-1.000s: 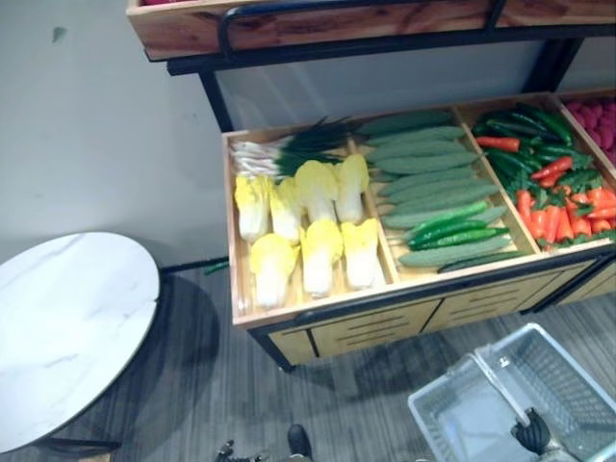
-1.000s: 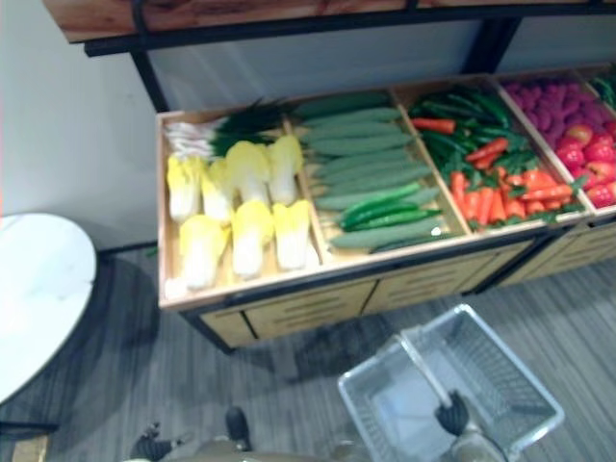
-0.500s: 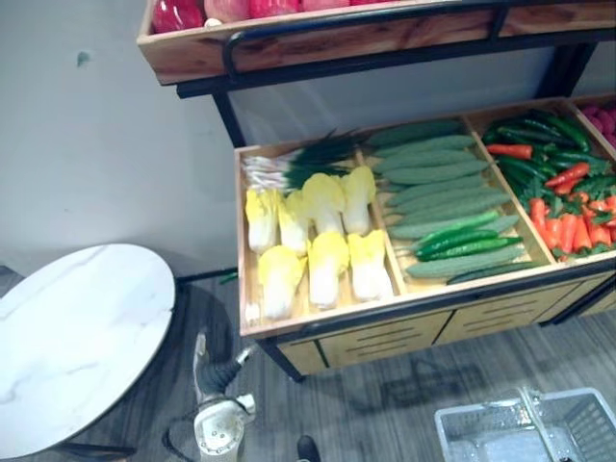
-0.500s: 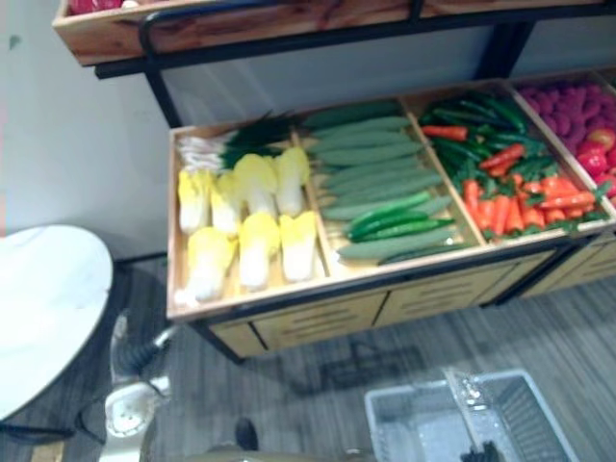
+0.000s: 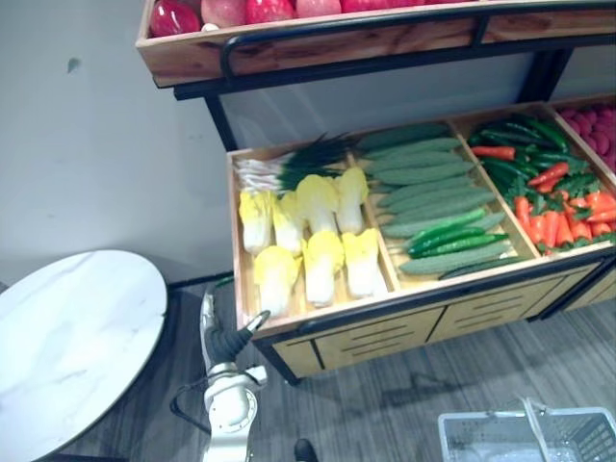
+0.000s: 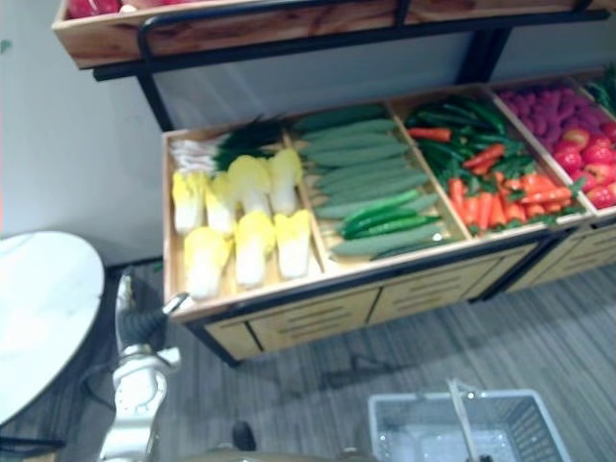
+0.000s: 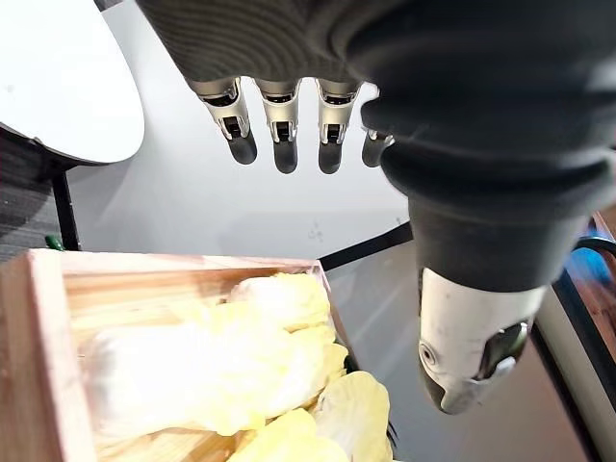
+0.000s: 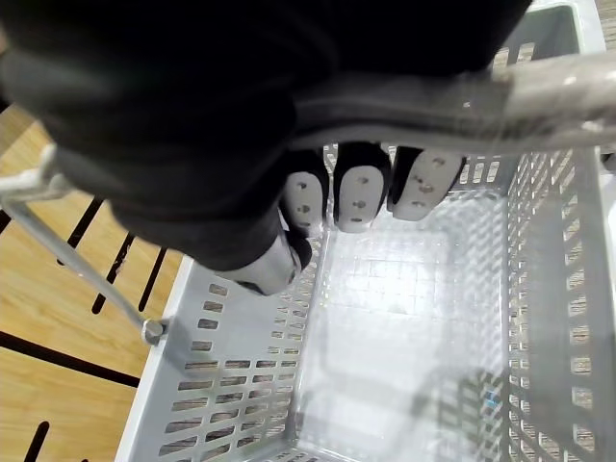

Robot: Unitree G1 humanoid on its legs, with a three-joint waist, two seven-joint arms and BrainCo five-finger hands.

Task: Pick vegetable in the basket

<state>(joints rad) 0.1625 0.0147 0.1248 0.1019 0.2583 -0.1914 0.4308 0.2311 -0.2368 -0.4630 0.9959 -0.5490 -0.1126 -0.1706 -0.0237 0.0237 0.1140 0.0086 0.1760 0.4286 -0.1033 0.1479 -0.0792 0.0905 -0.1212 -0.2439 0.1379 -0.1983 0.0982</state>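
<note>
A long, shallow light-wood crate (image 5: 252, 322) with thin slat dividers stands on a dark metal frame. Its leftmost compartment holds pale yellow, crinkle-leaved cabbages (image 5: 308, 241) in two rows, with a bundle of thin white-and-green spring onions (image 5: 289, 164) at the back. The next compartment has long, dull green cucumbers (image 5: 433, 192) stacked lengthwise. The one after that mixes glossy green and red chillies (image 5: 527, 159) with orange carrots (image 5: 553, 221). The left hand (image 5: 231, 339) is just in front of the crate's front left corner, its silver, dark-tipped fingers (image 7: 285, 125) straight and released, grasping nothing, above the corner of the cabbage compartment. Below the crate's front, toward its right end, hangs a grey plastic basket (image 5: 462, 438) with slotted, perforated walls. The right hand (image 8: 289, 125) has its fingers (image 8: 361, 197) clenched round the basket's smooth, pale bar handle (image 8: 481, 96). Left of the crate stands a round white marble-patterned table (image 5: 67, 346) on a grey plank floor (image 5: 385, 395).
</note>
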